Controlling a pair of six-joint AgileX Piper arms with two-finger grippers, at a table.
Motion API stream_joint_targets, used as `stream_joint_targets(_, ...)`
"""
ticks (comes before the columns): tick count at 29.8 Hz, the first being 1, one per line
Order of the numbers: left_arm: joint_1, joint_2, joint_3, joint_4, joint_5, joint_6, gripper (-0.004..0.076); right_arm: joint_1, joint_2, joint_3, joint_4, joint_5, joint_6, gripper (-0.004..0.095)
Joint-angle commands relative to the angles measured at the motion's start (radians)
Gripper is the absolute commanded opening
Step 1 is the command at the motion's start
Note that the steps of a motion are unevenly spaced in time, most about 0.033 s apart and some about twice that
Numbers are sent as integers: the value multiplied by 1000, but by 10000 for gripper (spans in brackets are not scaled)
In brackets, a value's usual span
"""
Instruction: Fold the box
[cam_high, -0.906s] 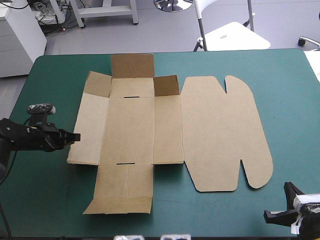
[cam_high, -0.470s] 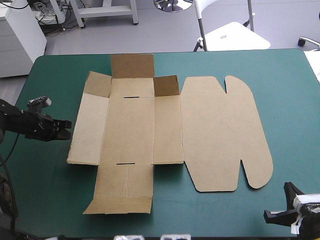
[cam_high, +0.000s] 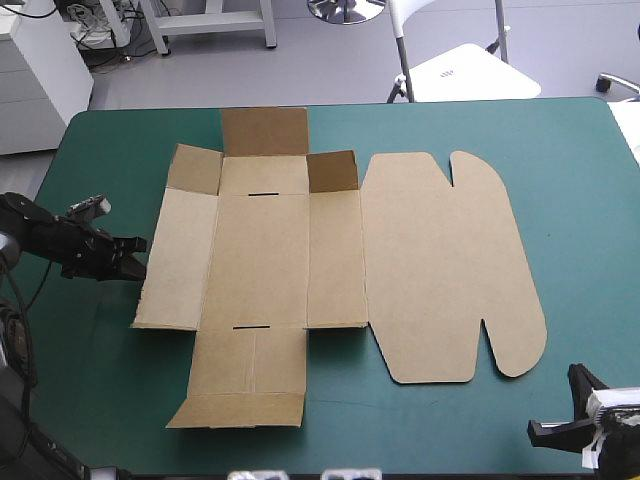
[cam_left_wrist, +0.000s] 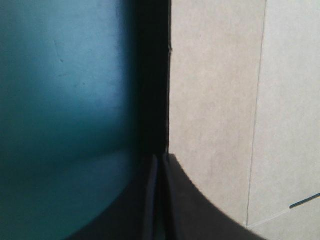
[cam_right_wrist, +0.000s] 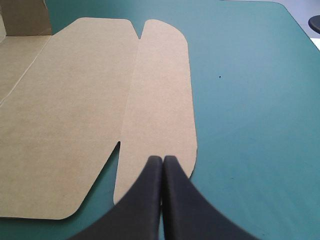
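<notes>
High view: box (cam_high: 300, 250) lies flat and unfolded on the table (cam_high: 580, 200), left of centre, with the rounded lid panel spread out toward the right. It sits in the same spot as earlier. Left gripper (cam_high: 138, 257) is just beside the box's left edge. Earlier its tip was on that edge, then it backed off, and now it is close in again with the wrist turned slightly. Right gripper (cam_high: 572, 422) is parked at the near right corner, well apart from the box, and has not moved.

Left wrist view: the left gripper's black fingers (cam_left_wrist: 175, 200) are pressed together in one point. The box's left edge is right at the tip, with brown board on one side and teal-green cover on the other.

Right wrist view: fingers (cam_right_wrist: 177, 200) are together with nothing between them. The lid's rounded flap lies flat ahead.
</notes>
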Motion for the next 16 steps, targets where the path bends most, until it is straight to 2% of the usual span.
stream_joint_targets(1,2,-43,-54,-45,18,-7,15,2,-27,-22,-12,-78,-9,-19)
stream_joint_targets(4,2,-43,-76,-50,33,-7,21,2,-27,-22,-12,-78,-9,-19)
stream_joint_targets(7,2,-43,-76,-52,45,-7,77,2,-27,-22,-12,-78,-9,-19)
stream_joint_targets(10,2,-43,-76,-43,52,-7,172,2,-27,-22,-12,-78,-9,-19)
stream_joint_targets(16,2,-43,-76,-47,69,-7,419,2,-27,-22,-12,-78,-9,-19)
